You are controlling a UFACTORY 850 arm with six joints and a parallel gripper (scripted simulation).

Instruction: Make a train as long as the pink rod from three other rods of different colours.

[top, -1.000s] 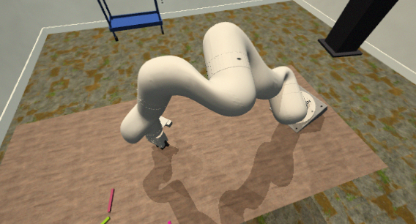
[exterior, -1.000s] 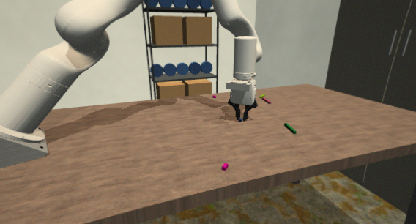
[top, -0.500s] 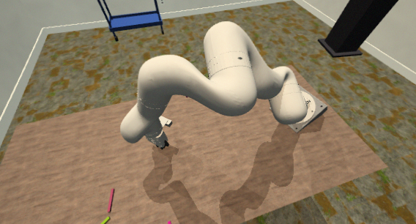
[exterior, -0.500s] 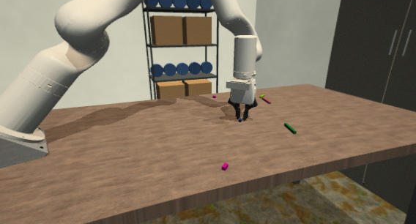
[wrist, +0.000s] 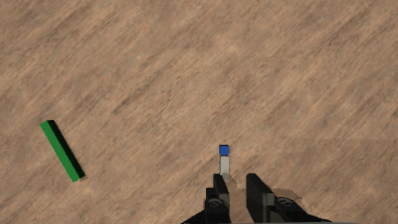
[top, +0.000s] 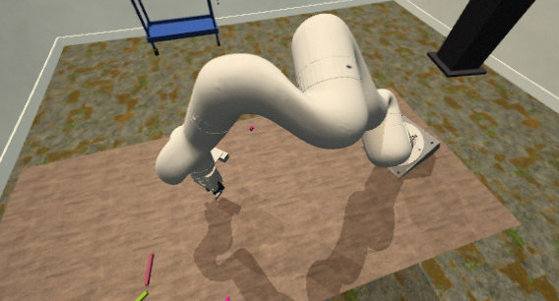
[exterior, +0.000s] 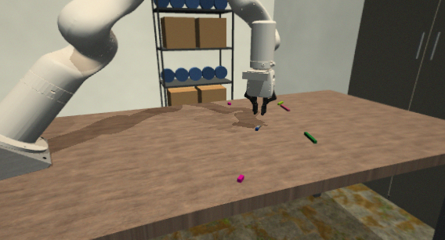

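Note:
My gripper [top: 216, 188] [exterior: 259, 111] [wrist: 233, 190] is partly open and empty, above the table. Below it a blue rod [exterior: 257, 129] [wrist: 224, 150] and a grey rod [exterior: 259, 126] [wrist: 224, 164] lie flat in line, end to end, seemingly touching; the fingers hide part of the grey one in the wrist view. A lime rod [top: 142, 296] [exterior: 280, 103] lies near a pinkish-red rod [top: 149, 270] [exterior: 285, 107], not in line with the blue and grey. A green rod [exterior: 310, 137] [wrist: 62, 150] lies well apart; the arm hides it in the top view.
One magenta rod [top: 251, 128] [exterior: 240, 179] lies alone near the table edge by the exterior view. Another magenta rod [top: 227, 299] [exterior: 229, 103] lies toward the opposite edge. The arm's base stands at one end of the table [top: 344, 183] [exterior: 157, 165].

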